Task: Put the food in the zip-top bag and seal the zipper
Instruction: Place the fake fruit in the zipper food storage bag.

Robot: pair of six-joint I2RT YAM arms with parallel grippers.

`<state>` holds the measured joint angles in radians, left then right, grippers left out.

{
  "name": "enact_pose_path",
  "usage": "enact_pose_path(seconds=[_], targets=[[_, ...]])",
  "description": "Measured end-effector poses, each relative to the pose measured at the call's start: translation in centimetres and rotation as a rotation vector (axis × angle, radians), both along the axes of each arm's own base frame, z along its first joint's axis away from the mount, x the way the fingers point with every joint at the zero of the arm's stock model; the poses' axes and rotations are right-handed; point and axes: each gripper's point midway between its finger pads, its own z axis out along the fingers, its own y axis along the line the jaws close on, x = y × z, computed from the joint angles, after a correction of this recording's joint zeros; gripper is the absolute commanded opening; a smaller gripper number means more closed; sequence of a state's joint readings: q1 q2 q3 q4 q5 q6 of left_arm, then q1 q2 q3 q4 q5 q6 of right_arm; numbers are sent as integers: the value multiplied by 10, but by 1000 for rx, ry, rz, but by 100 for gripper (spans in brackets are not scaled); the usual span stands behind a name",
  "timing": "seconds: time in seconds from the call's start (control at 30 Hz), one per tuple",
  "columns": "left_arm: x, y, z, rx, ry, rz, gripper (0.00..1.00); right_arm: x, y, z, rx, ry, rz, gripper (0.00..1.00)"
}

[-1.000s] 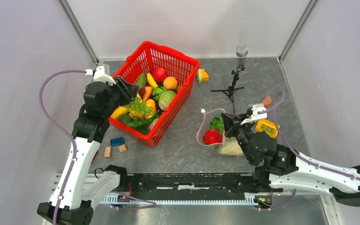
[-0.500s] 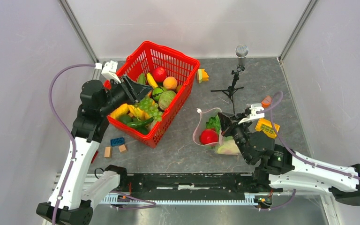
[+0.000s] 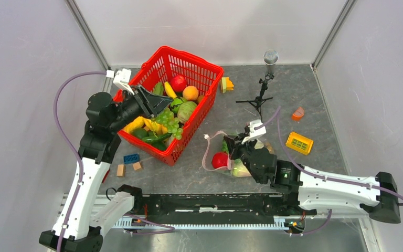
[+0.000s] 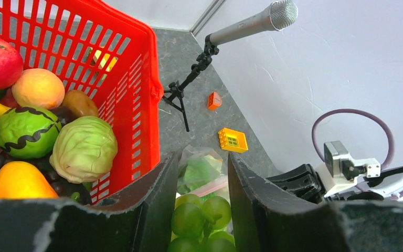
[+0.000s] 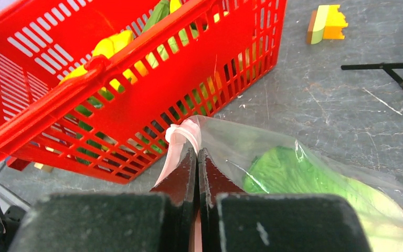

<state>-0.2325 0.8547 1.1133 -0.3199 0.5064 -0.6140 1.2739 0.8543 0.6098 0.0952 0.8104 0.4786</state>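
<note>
Left fingers point(image 4: 152, 210) grip green grapes point(image 4: 199, 220) beside red basket point(image 4: 136, 105) holding cabbage point(image 4: 84, 149) and watermelon point(image 4: 26, 131). Zip-top bag point(image 4: 212, 156) with lettuce point(image 4: 199, 172) hangs from right gripper, microphone stand point(image 4: 189, 86) beyond.

Red basket point(image 3: 193, 56), microphone stand point(image 3: 263, 89) and yellow block point(image 3: 299, 143) stand apart.

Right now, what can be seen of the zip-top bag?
The zip-top bag is clear, crinkly plastic with a pale pink zipper strip along its mouth. It hangs over the grey table near the red basket, holding green lettuce and a red fruit. The right gripper pinches the strip; the mouth is open.
</note>
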Motion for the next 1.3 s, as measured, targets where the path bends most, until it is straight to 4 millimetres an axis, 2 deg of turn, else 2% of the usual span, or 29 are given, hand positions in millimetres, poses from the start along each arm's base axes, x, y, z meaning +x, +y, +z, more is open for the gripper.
enact_pose_path(seconds=[0.23, 0.77, 0.9, 1.13, 1.3], targets=[[3, 1, -1, 2, 4, 10, 2, 0, 11, -12, -41, 8, 29, 2], [2, -5, -6, 5, 19, -18, 2, 3, 17, -10, -55, -20, 46, 2], [-8, -26, -12, 26, 22, -108, 2, 4, 13, -3, -32, -27, 39, 2], [-34, -76, -29, 118, 4, -278, 2, 4, 6, 6, 7, -34, 30, 2], [-40, -93, -36, 161, -5, -299, 2, 4, 1, 10, 39, -31, 21, 2]])
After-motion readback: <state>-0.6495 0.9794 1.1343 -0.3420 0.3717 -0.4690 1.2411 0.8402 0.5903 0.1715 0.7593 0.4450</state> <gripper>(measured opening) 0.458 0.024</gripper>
